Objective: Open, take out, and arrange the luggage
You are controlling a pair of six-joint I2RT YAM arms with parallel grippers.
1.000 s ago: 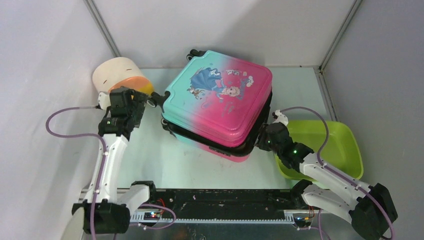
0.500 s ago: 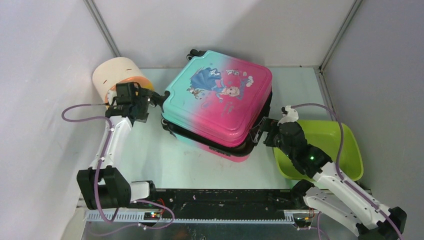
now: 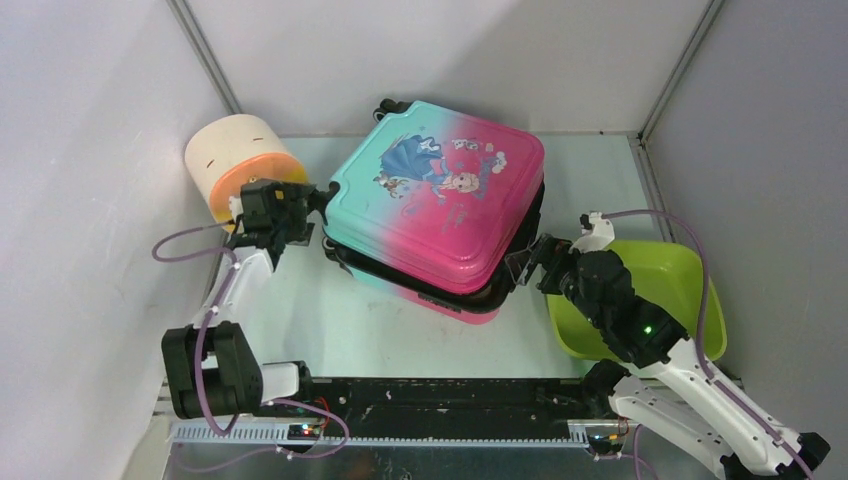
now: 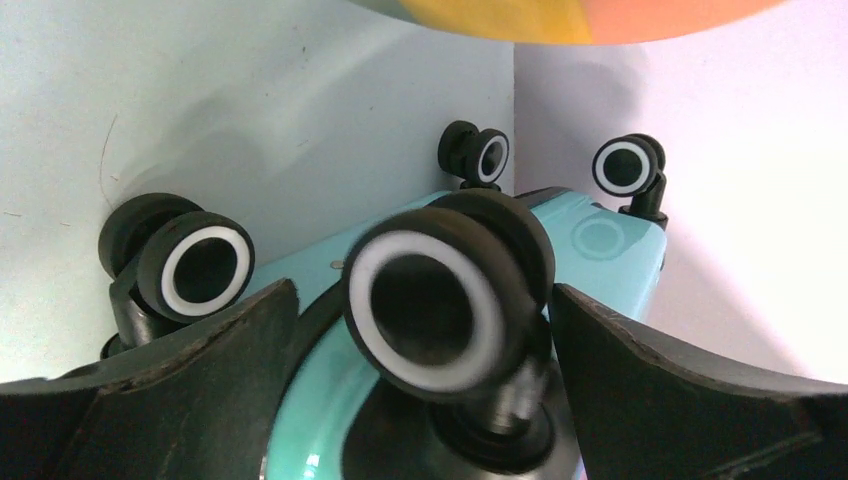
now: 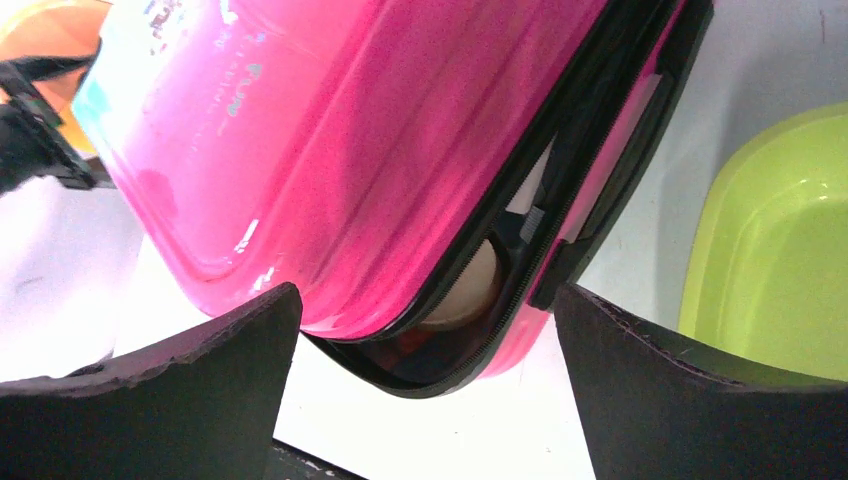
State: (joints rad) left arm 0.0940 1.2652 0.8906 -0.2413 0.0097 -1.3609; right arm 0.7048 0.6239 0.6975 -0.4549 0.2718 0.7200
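— The luggage (image 3: 437, 200) shell looks like hard plastic, very glossy; highlights streak the pink side.
— Its wheels (image 4: 435, 305) are smooth black plastic with white rings. The zip band (image 5: 610, 110) along the seam reads as dull black cloth.
— The tub (image 3: 672, 278) is smooth, shiny lime plastic.
— The table (image 3: 300, 300) is pale and matt, faintly scratched. The cylinder (image 3: 225, 150) looks matt too.
— And the pads (image 5: 160, 390) on the right gripper (image 5: 428, 290)?
— Matt black, rubbery, rough at the edges.
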